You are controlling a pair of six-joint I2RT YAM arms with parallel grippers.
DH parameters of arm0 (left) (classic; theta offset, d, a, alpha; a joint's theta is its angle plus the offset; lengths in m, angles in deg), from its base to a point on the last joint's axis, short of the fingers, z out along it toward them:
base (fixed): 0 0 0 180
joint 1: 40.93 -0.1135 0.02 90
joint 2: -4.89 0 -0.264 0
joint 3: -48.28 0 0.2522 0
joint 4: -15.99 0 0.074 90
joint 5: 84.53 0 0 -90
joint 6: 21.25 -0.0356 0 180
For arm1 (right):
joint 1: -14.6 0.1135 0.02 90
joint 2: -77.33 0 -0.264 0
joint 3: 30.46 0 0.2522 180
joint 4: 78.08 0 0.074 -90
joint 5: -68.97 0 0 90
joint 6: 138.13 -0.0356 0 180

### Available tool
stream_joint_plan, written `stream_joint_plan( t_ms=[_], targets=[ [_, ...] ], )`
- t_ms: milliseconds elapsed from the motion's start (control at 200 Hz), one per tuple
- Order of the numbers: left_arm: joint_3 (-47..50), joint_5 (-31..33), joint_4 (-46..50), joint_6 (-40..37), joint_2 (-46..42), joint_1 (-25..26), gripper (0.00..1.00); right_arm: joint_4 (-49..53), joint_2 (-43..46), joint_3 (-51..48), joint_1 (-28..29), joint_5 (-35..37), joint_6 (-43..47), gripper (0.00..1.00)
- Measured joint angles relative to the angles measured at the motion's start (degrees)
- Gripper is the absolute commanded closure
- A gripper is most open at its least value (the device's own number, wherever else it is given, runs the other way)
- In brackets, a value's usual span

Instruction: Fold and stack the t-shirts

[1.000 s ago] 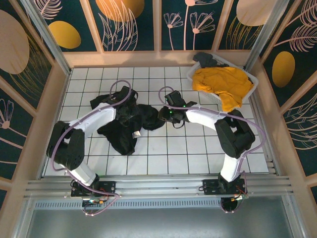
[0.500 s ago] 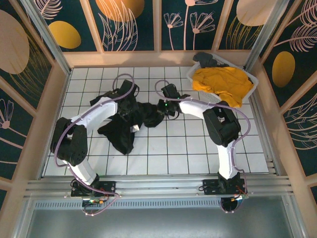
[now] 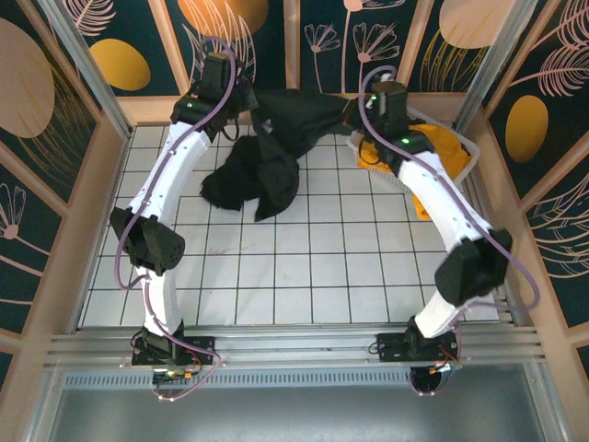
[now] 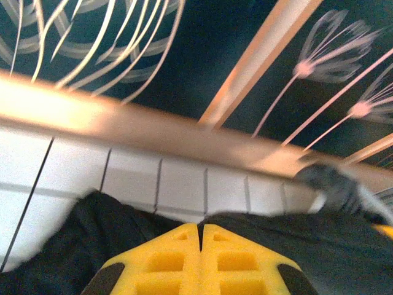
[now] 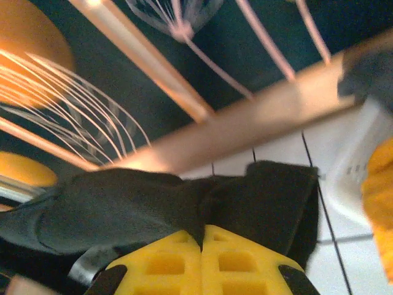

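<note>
Black t-shirt (image 3: 287, 118), one: hung stretched along the far edge of the table (image 3: 368, 276), lower half crumpled on it. Left gripper (image 3: 245, 96) and right gripper (image 3: 355, 110) each stood clamped on its top edge.

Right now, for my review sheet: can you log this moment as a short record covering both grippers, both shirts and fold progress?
black t-shirt: strung between the two arms near the far wall, rest hanging bunched, unfolded
left gripper: shut on black t-shirt
right gripper: shut on black t-shirt
mustard t-shirt: crumpled in white basket, far right corner
stack: not started
</note>
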Motion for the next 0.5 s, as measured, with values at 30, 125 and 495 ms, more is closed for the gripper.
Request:
stream_joint_plan(
  t_ms=[30,125,495],
  targets=[
    [-2.0,-0.2,0.1,-0.4,0.2,0.0,1.00,-1.0,2.8,-0.9,0.0,0.2,0.5,1.00],
    [-4.7,-0.2,-0.9,-2.3,-0.9,0.3,1.00,-2.9,11.0,-5.0,0.9,0.2,2.1,1.00],
    [37.4,11.2,-9.9,-4.9,-30.1,0.5,1.00,-4.7,23.6,-32.2,22.2,-5.1,4.3,1.00]
  ],
)
